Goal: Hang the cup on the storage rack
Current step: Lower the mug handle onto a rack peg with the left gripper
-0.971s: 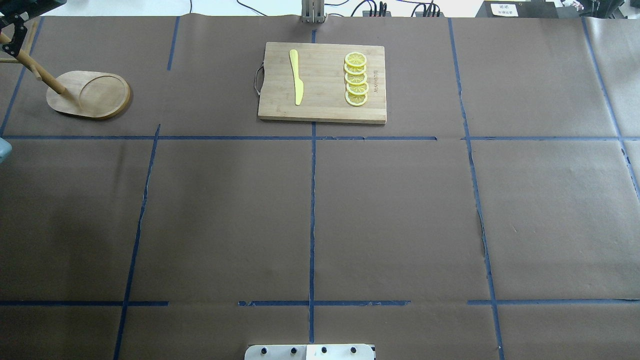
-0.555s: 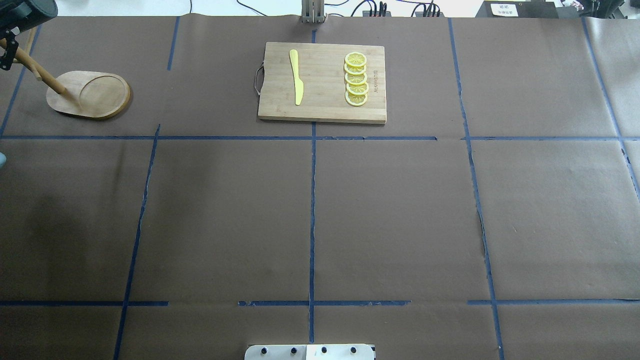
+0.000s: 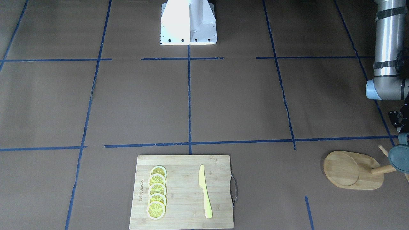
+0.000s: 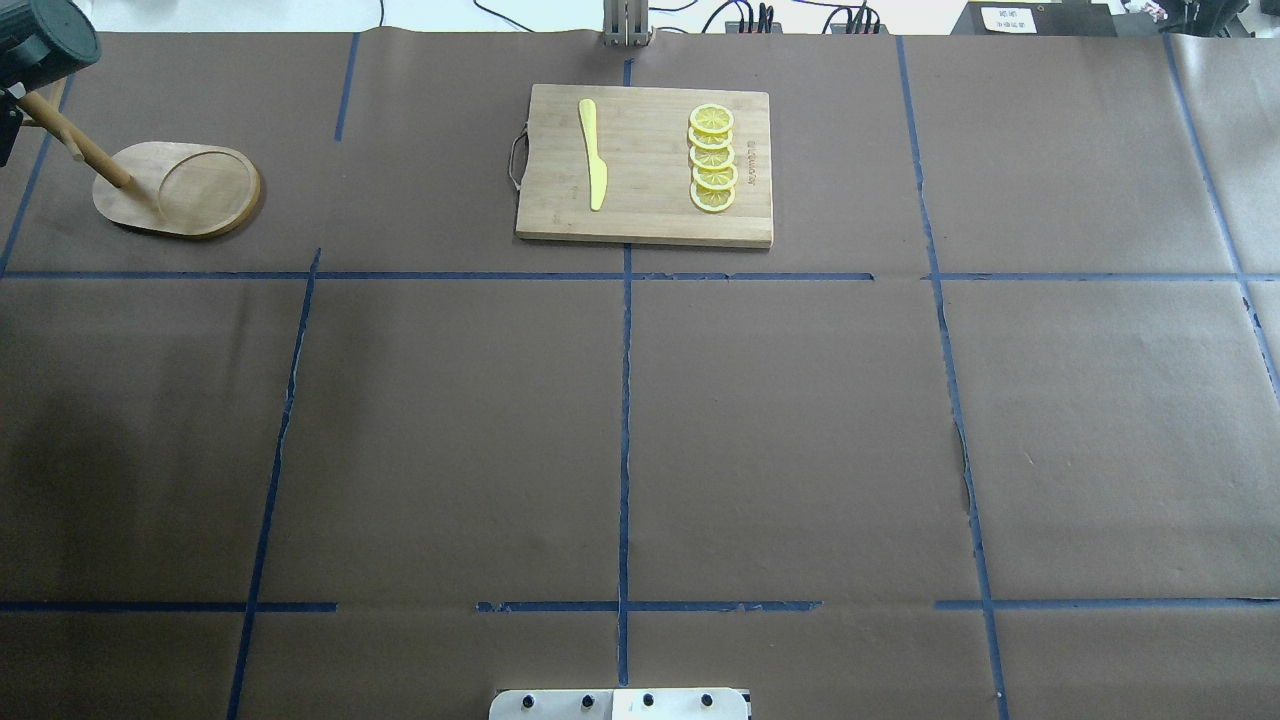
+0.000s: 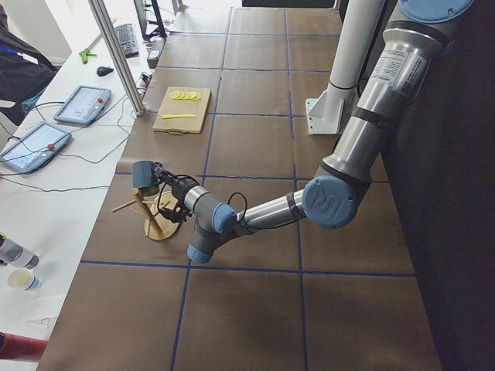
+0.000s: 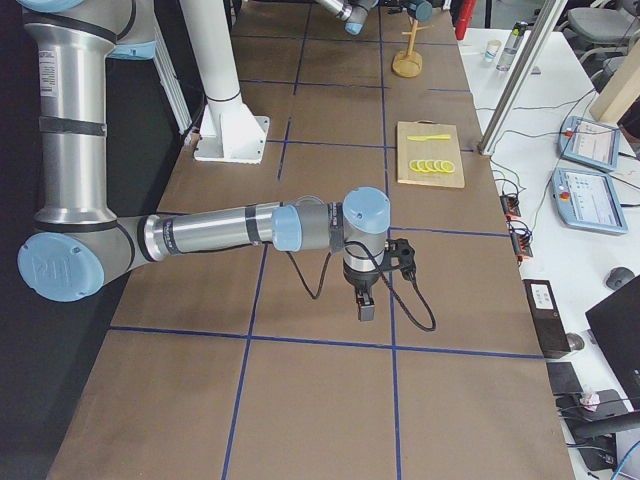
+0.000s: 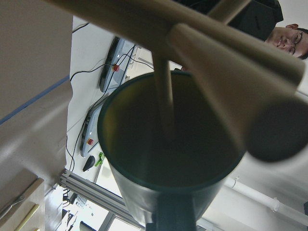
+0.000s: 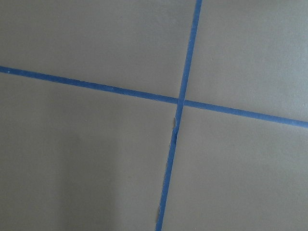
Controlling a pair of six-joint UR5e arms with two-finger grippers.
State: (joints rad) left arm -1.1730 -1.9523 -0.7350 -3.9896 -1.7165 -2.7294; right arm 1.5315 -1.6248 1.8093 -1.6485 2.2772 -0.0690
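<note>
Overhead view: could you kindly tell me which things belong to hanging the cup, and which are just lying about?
For the job: cup; storage rack.
Just lying about: cutting board; yellow knife on it; lemon slices in a row on it.

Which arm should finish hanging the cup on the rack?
Left. The left arm holds the cup right at the pegs of the storage rack; the right arm hangs over bare table, far from both.
</note>
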